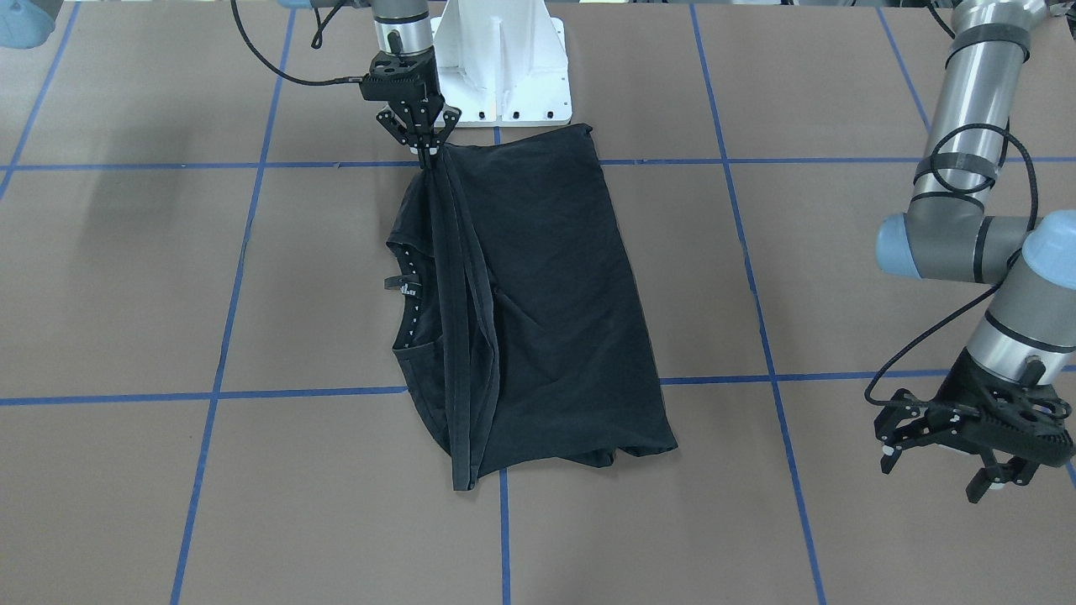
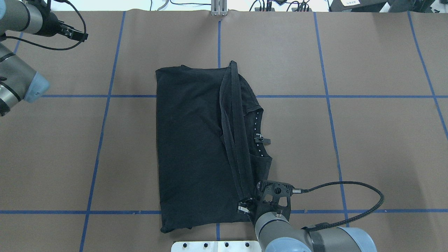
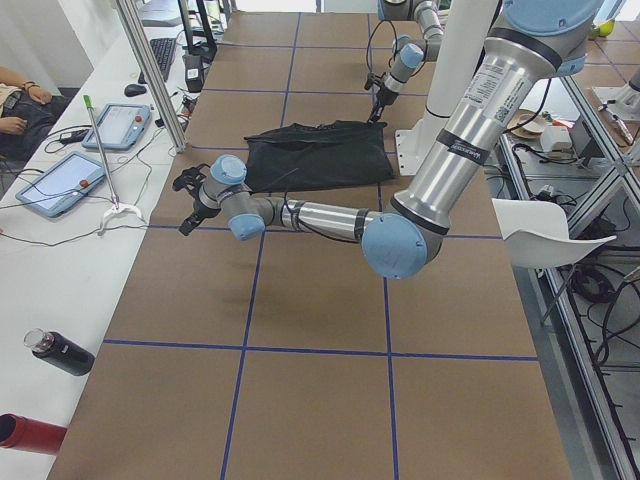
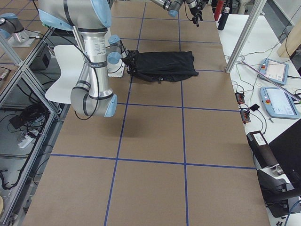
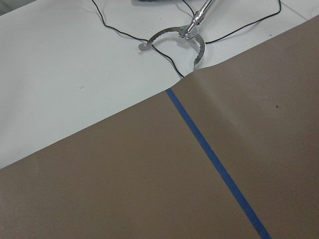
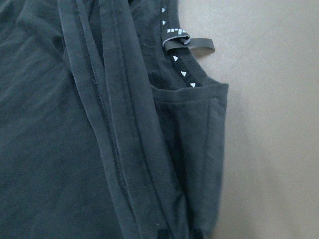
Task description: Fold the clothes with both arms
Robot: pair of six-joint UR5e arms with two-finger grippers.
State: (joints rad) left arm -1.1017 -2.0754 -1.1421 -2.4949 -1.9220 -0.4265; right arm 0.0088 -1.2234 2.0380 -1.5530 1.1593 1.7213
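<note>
Here the T-shirt (image 1: 555, 294) lies flat in the middle of the desk (image 1: 126, 294), its length running away from the robot. The collar (image 1: 410, 294), with its row of small white marks and a small loop (image 6: 192, 44), sits on the robot's right side. A long doubled strip (image 1: 462, 319) of fabric lies lengthways over the shirt just beside the collar. The right end effector (image 1: 429, 153) is clamped on the near end of that strip, close to the white base (image 1: 504, 67). The left end effector (image 1: 933, 475) hangs over bare desk well apart from the shirt, on the robot's left at the far side, with its fingers apart and empty.
</note>
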